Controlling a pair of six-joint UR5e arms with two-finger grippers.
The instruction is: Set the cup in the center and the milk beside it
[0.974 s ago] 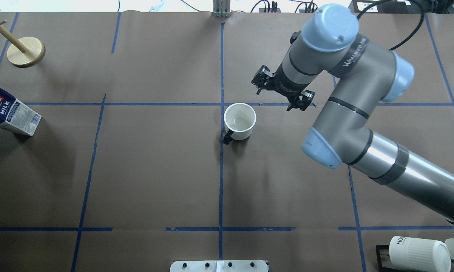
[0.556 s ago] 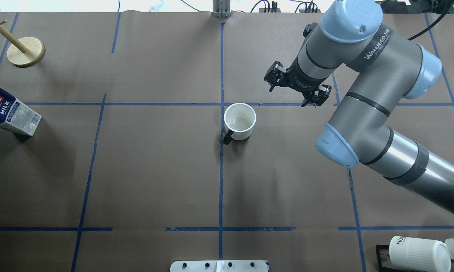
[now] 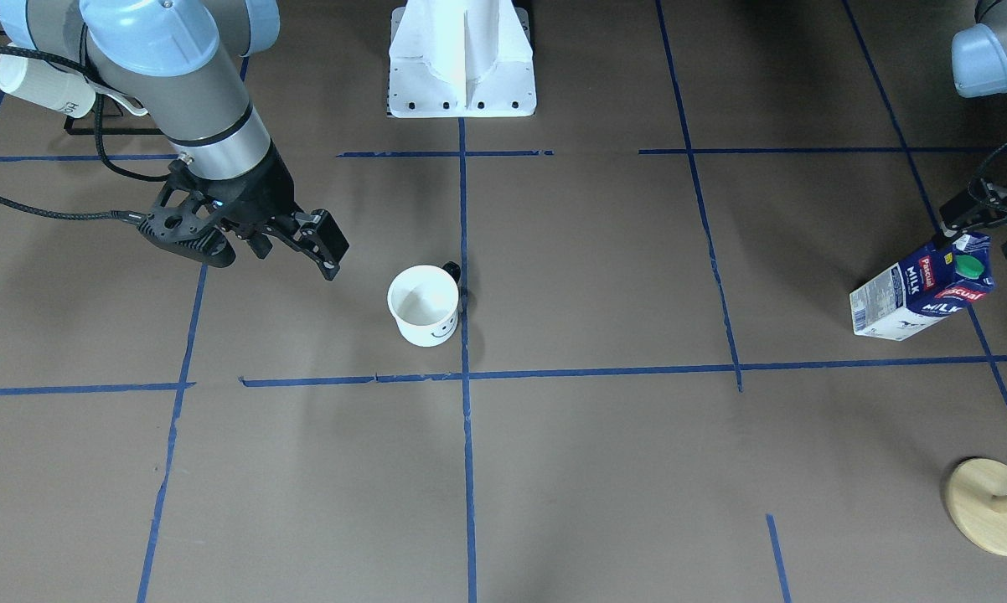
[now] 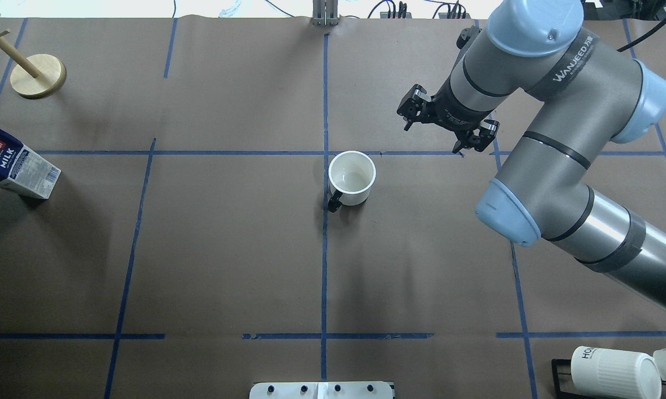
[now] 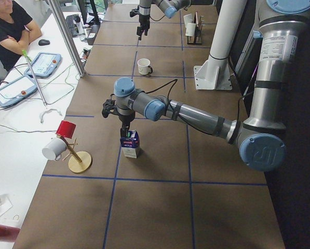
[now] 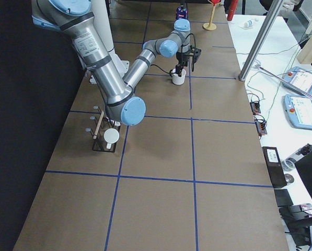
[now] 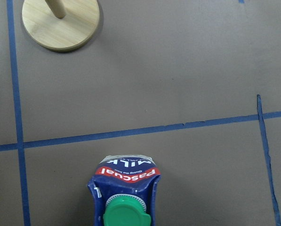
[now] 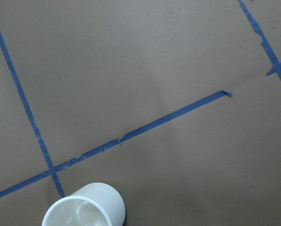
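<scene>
Our right gripper (image 4: 433, 137) hangs open and empty above the table (image 4: 228, 249). The cup (image 4: 352, 177) stands upright and untouched just to its left, a little nearer our base, by the tape crossing at the center (image 4: 311, 183). We judge the cup step done. Our left gripper (image 3: 985, 233) hovers directly over the milk (image 3: 918, 297), jaws apparently spread and not yet on the carton, which stands well apart from the cup. The milk pick is in hand. Next we should lower around the carton below its green cap (image 7: 127, 214), close firmly, then carry it beside the cup without nudging it.
</scene>
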